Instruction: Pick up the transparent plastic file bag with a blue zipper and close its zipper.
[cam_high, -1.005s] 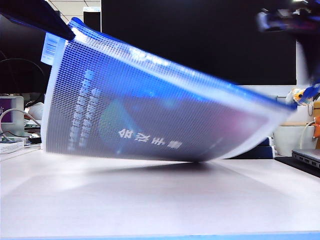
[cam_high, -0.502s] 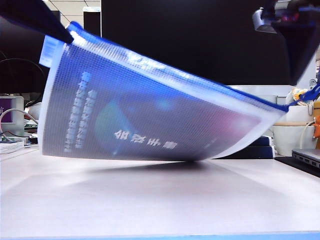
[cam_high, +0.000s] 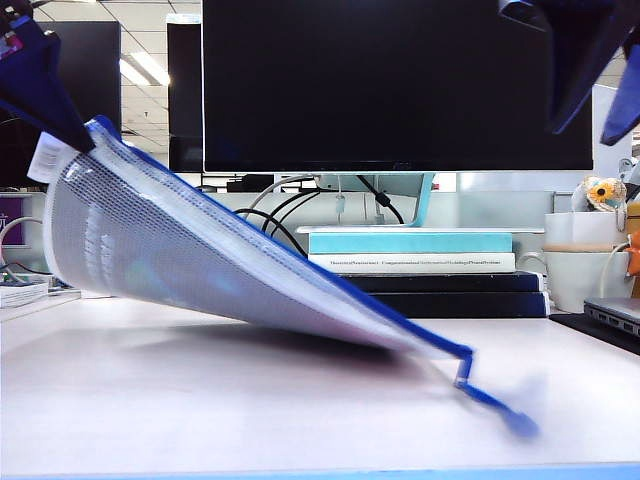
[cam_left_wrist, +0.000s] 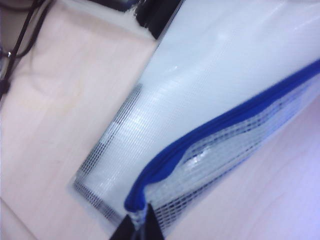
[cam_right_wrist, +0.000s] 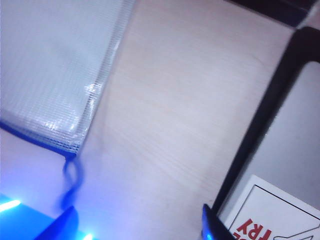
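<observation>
Cord pull (cam_high: 500, 408) trailing onto table (cam_high: 300, 420), well below wide-open, empty right fingers (cam_right_wrist: 137, 222) hovering high. File bag (cam_high: 180, 270) slanting from table up to left fingers (cam_left_wrist: 137, 231), pinching shut on its zipper (cam_left_wrist: 210, 135) corner, presumably anchoring that end. Books (cam_high: 410, 250) lying beyond.

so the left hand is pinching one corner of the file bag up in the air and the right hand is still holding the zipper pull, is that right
Not quite. The right hand is open and holds nothing: in the right wrist view the zipper cord lies loose below it. The left hand does pinch a corner of the file bag up.
</observation>
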